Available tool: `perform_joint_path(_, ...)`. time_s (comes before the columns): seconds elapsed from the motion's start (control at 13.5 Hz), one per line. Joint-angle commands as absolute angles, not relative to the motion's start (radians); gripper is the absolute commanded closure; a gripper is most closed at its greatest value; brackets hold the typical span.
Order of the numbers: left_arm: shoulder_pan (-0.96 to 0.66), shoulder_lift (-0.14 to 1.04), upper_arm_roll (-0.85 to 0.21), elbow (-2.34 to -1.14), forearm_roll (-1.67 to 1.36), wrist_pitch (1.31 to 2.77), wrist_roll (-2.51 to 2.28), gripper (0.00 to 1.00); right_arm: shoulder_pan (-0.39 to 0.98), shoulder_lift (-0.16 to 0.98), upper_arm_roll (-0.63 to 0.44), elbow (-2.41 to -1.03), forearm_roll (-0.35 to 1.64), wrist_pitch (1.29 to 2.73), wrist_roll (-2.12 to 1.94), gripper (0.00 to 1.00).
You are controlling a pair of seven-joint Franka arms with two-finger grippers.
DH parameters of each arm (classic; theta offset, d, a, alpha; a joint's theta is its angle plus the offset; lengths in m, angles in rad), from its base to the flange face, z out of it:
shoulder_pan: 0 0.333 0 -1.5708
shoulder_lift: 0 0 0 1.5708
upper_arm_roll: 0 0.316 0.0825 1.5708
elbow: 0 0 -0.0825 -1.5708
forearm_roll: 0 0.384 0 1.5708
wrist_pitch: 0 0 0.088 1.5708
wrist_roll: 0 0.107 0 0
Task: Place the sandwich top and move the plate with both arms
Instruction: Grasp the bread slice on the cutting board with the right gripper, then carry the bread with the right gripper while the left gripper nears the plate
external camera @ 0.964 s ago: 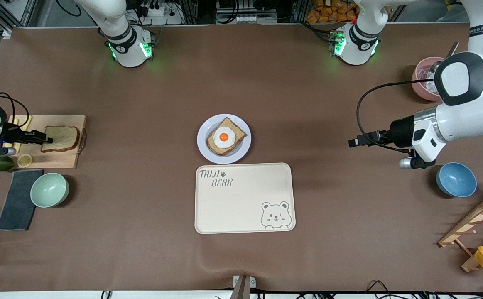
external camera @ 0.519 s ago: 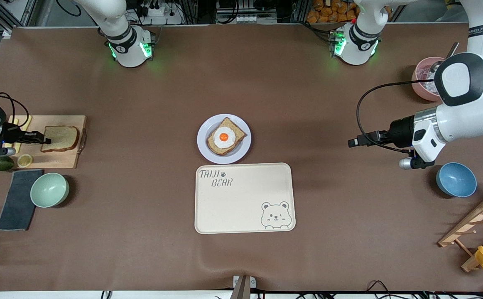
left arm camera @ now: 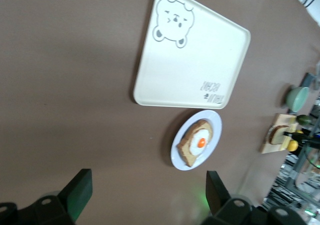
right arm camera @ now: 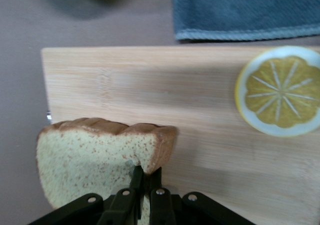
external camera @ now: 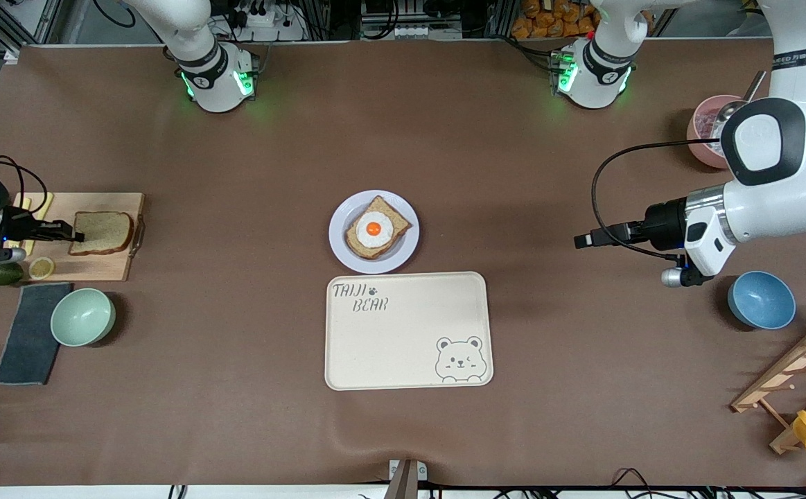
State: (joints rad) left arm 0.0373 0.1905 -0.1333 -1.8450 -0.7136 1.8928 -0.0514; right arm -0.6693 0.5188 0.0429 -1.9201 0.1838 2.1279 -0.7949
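table (external camera: 236,159) held a cream tray (external camera: 408,330) nearer the front camera than the plate (external camera: 339,239), which carried bread with a fried egg (external camera: 373,229). cutting board (external camera: 108,263) sat at the right arm's end. left gripper (external camera: 581,240) waited over bare table, jaws spread. sandwich top (external camera: 104,231) lay on the board; right gripper (external camera: 75,236) was pinching its crust edge, jaws pressed nearly together. lemon slice (right arm camera: 280,97) lay beside it. risk: thin edge grip, so the slice could sag, tear or slip in transit, and could land askew on the egg
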Motion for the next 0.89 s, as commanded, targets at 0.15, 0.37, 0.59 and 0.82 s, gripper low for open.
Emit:
perform_joint_path(0.15,0.034,0.202,-0.137,-1.845,-0.787,1.881,-0.028,0.00,-0.652,0.515,0.051,-1.836,0.218,2.027,-0.773,1.00)
perform_joint_path(0.37,0.029,0.218,-0.150,-1.842,-0.798,1.881,-0.028,0.00,-0.618,0.506,0.052,-1.804,0.274,1.944,-0.749,1.00)
perform_joint_path(0.59,0.015,0.251,-0.173,-1.836,-0.851,1.905,-0.026,0.00,-0.566,0.503,0.054,-1.779,0.330,1.863,-0.742,1.00)
perform_joint_path(0.82,-0.023,0.265,-0.176,-1.836,-0.856,1.944,-0.028,0.00,-0.465,0.489,0.054,-1.779,0.426,1.832,-0.692,1.00)
